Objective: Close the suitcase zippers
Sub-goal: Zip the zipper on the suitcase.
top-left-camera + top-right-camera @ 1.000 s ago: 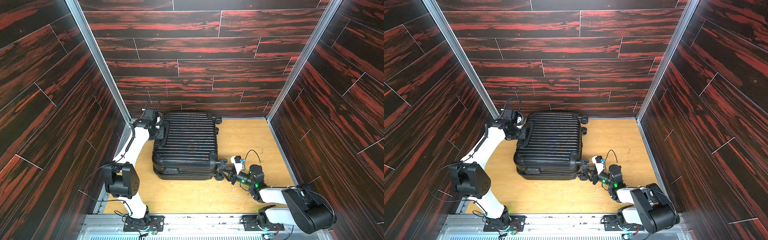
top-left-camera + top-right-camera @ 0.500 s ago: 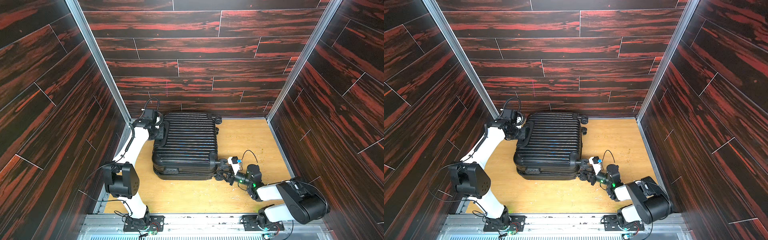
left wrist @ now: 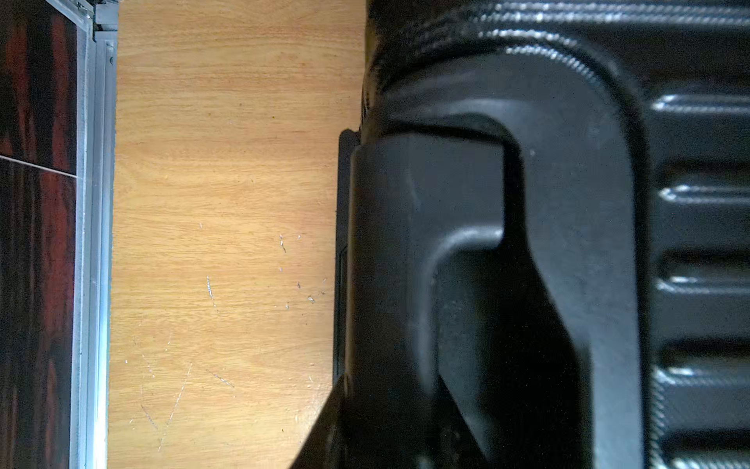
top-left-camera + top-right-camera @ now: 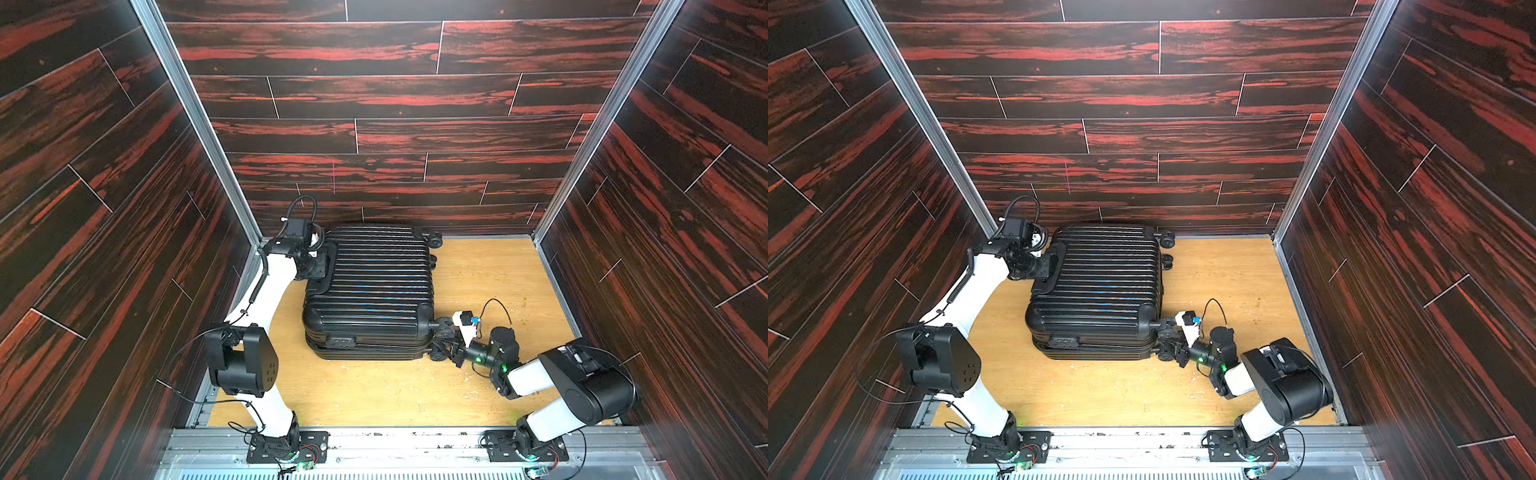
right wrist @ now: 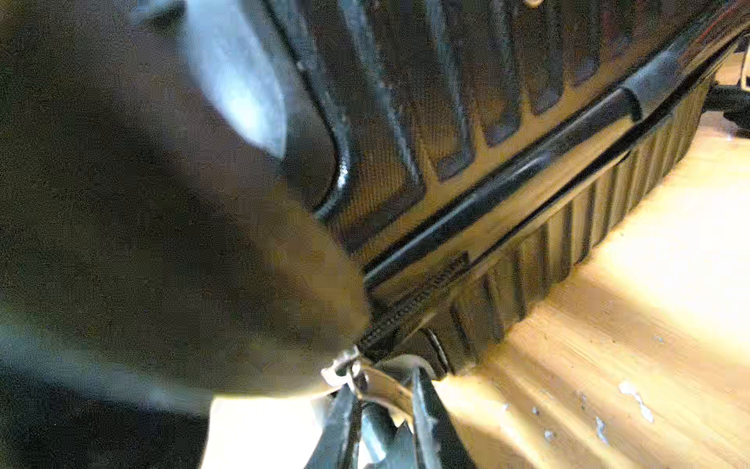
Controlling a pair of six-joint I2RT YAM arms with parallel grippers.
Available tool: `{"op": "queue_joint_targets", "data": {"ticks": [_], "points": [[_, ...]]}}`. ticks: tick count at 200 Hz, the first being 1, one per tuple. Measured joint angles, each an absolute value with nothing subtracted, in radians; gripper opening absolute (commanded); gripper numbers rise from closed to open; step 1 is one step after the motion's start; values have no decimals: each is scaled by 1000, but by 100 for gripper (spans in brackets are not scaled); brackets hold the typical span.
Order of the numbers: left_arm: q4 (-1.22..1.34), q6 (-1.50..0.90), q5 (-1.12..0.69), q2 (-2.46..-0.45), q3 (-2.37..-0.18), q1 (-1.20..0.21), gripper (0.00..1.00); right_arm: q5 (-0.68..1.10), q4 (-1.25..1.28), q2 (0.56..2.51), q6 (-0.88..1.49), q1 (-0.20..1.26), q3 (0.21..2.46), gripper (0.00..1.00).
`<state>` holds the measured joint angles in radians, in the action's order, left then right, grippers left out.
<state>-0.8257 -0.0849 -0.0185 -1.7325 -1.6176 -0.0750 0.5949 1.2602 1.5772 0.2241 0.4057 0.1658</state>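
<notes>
Closing step: right gripper (image 5: 381, 410) is pinching the silver zipper pull (image 5: 367, 381), best drawing it straight along the zipper track (image 5: 410, 302); left gripper (image 4: 322, 266), finger state untellable, is seemingly bracing the suitcase (image 4: 370, 282).

No legible text, label, brand, number or sign in any view. Suitcase (image 4: 368, 286): ribbed black shell, no readable logo in either top view or the wrist views. Small panel (image 4: 340, 343) on suitcase side facing near table edge: markings, if any, too small to read.
</notes>
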Motion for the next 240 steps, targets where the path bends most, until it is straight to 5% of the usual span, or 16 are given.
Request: {"op": "queue_joint_targets", "data": {"ticks": [50,92,112,176,240], "points": [[-827,-81,-18,-1732,-1618,-68,30,614,1311,1625,230,411,170,8],[-834,-125,-83,-1710,-1660,-59,82,605,1342,1633,242,421,162,0],[-805,-143,-123,-1623,-1656,-66,92,601,1341,1631,243,421,160,0],[-548,76,-283,-1209,-1379,-437,93,608,1307,1602,271,422,155,0],[-523,464,-237,-1271,-1185,-772,98,615,1273,1570,326,423,150,0]]}}
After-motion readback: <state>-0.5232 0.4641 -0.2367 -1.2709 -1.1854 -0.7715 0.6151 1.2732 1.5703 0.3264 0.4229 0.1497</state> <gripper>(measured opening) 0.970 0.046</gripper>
